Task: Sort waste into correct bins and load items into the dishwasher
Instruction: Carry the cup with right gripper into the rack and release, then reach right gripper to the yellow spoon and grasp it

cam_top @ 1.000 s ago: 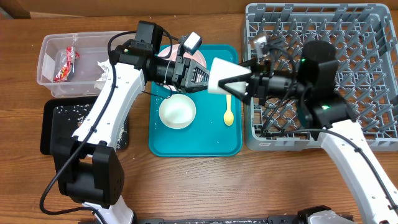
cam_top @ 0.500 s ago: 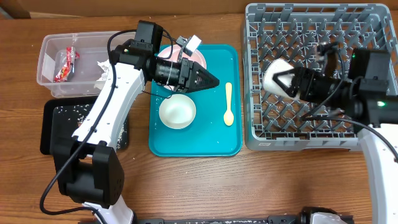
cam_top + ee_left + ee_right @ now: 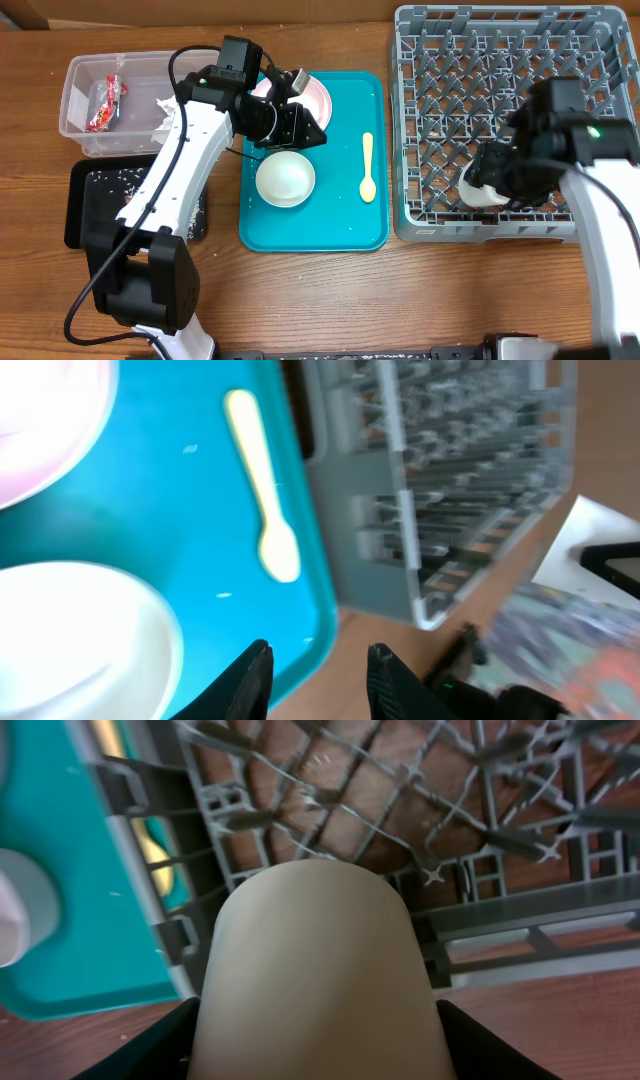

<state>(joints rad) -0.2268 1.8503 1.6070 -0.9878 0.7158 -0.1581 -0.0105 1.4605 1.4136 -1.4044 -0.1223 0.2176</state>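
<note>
**A:** Left gripper (image 3: 316, 133) hovers over the teal tray (image 3: 340, 215). Fingers are apart, with nothing between them!

**B:** Count that tray with me. One pale-pink plate (image 3: 315, 95) sits at the far end, partly under the arm. One white bowl (image 3: 285, 178) is just on the near side of it. One pale-yellow spoon (image 3: 367, 168) lies off to the right, touching neither. Three items.

**A:** Over to the right gripper (image 3: 315, 1045), and it's clamped on one small white cup (image 3: 315, 950), a finger on each side.

**B:** Where's the cup?

**A:** Above the grey dish rack (image 3: 500, 12), over the pegs, close to the robot-side wall and left of the middle. I can't tell whether it touches the lattice.

**B:** Bins?

**A:** Two of them, at the far left. The clear tub (image 3: 85, 62) holds one red snack wrapper (image 3: 105, 105) and one crumpled white napkin (image 3: 163, 108). The black tray (image 3: 80, 225) sits just beside it on the robot's side, speckled with loose white rice (image 3: 100, 180), too many grains to count.
</note>
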